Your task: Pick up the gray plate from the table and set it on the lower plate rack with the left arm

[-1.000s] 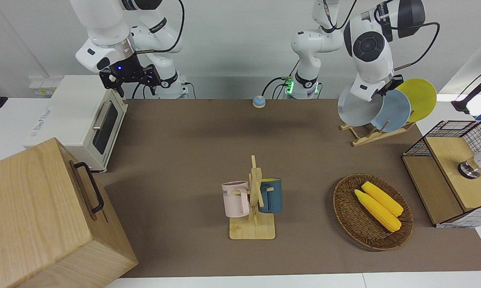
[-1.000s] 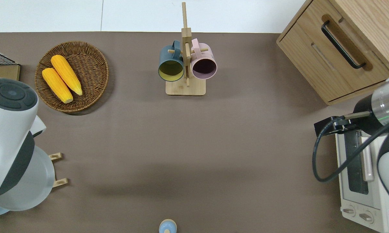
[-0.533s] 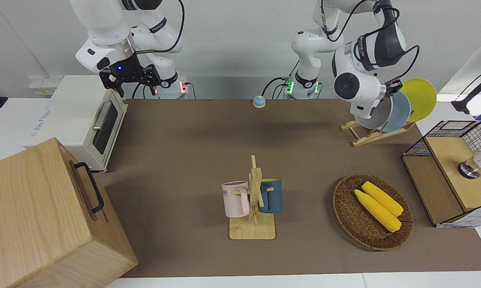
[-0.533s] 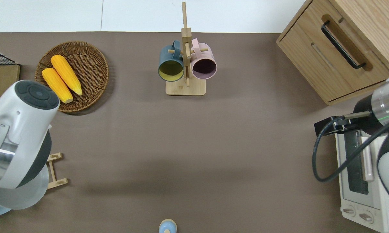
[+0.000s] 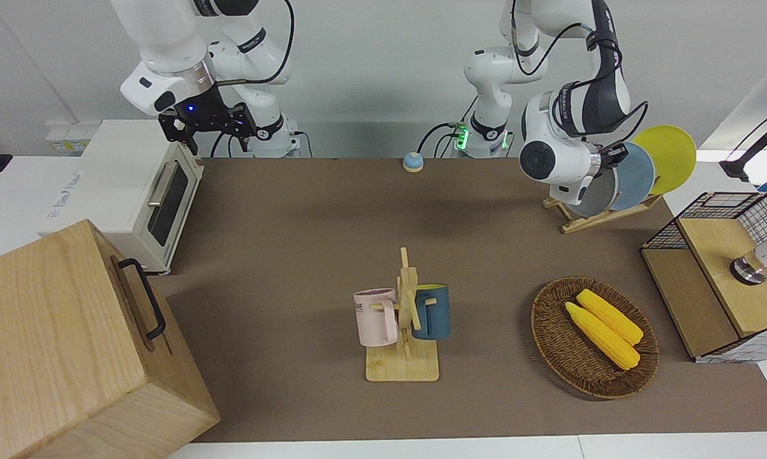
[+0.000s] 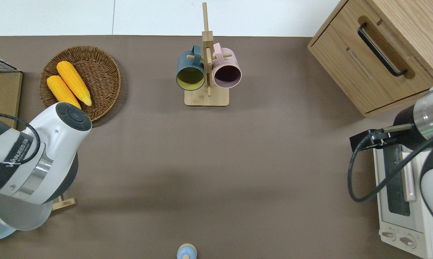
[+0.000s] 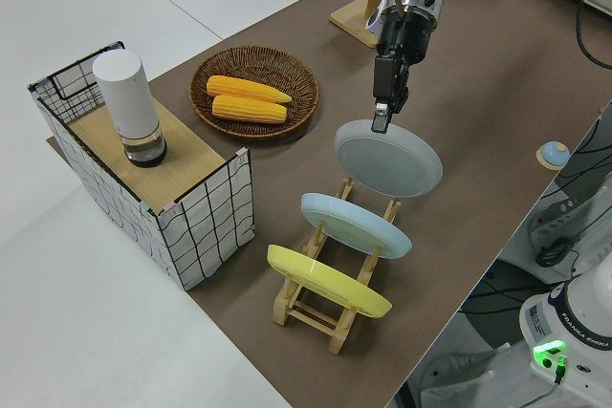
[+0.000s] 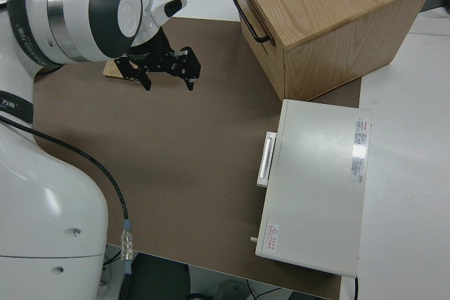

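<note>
My left gripper (image 7: 381, 122) is shut on the upper rim of the gray plate (image 7: 390, 159). It holds the plate tilted at the end slot of the lower plate rack (image 7: 330, 317), the end nearest the middle of the table. The plate's lower edge is at the rails; I cannot tell whether it rests on them. In the front view the arm hides much of the gray plate (image 5: 596, 196), and in the overhead view it hides most of the plate (image 6: 18, 217). The rack (image 5: 597, 217) stands on the table (image 5: 306, 229). The right arm is parked, its gripper (image 8: 166, 69) open.
A sky-blue plate (image 7: 356, 225) and a yellow plate (image 7: 325, 281) stand in the rack's other slots. A wicker basket with corn (image 5: 558, 357), a wire-sided box (image 7: 196, 212), a mug stand (image 5: 403, 331), a wooden cabinet (image 5: 58, 344), a toaster oven (image 5: 134, 191) and a small blue bell (image 5: 412, 162) are also on the table.
My left arm has lowered the gray plate toward the rack's end slot. Its wrist has swung out over the table. The right arm has not moved.
</note>
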